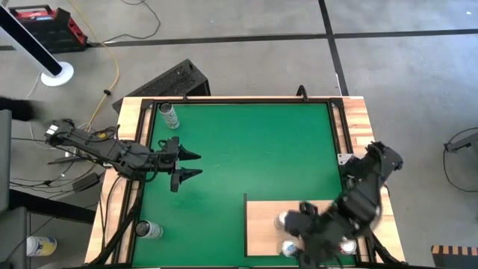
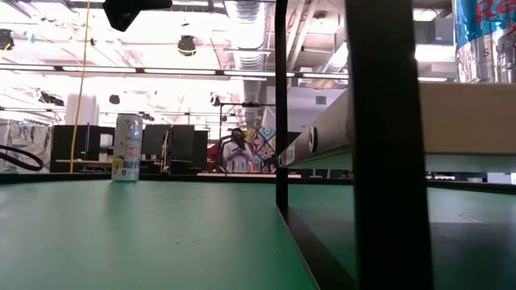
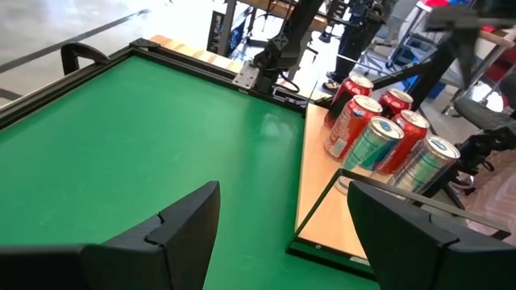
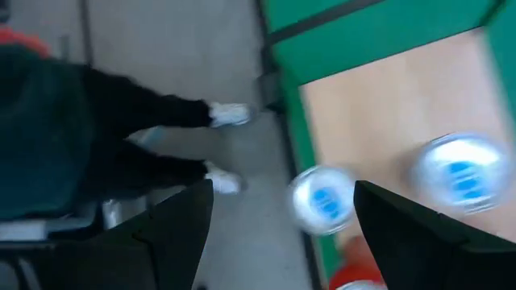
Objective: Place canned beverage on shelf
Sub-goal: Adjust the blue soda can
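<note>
The shelf [image 1: 261,224], a pale wood panel on a dark frame, stands at the table's near right corner. Several cans stand upright on it, red and silver-teal ones [image 3: 379,133], seen from above as round tops [image 4: 322,197]. My right gripper [image 1: 302,228] hangs open above the shelf's cans, and nothing is between its fingers [image 4: 282,217]. My left gripper [image 1: 196,165] waits open above the green mat's left side, pointing toward the shelf [image 3: 322,209]. Two more cans stand on the mat: one at the far left [image 1: 168,113], one at the near left [image 1: 148,229].
The green mat [image 1: 246,149] lies bare between the arms. Wooden planks and black rails [image 1: 340,127] edge the table. In the low view, a black post [image 2: 383,145] of the shelf's frame stands close by. A person's legs [image 4: 121,137] show on the floor beside the shelf corner.
</note>
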